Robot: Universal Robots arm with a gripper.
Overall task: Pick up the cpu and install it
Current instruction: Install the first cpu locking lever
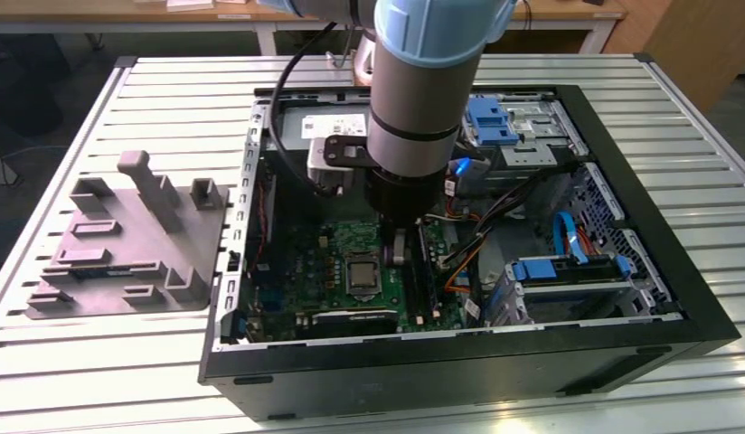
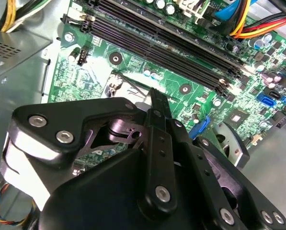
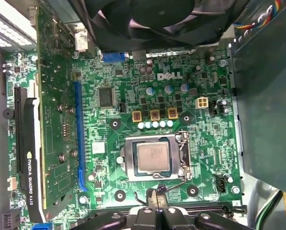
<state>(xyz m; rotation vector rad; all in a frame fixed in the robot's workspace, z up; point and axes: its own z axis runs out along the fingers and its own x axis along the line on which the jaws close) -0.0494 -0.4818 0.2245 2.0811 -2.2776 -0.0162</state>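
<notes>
Lying flat, cpu point(image 3: 154, 158) square in socket point(image 3: 154, 159), metal top up.

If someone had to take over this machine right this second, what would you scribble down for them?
Gripper: down inside the open computer case, just above the motherboard beside the socket. Its fingers are shut.
Cpu: lying flat in the socket, silver top up.
Done: chip appears seated in place.
Left: the socket's metal frame looks unlatched; check that it is closed. The grey tray sits outside the case, on the exterior view's left.
</notes>
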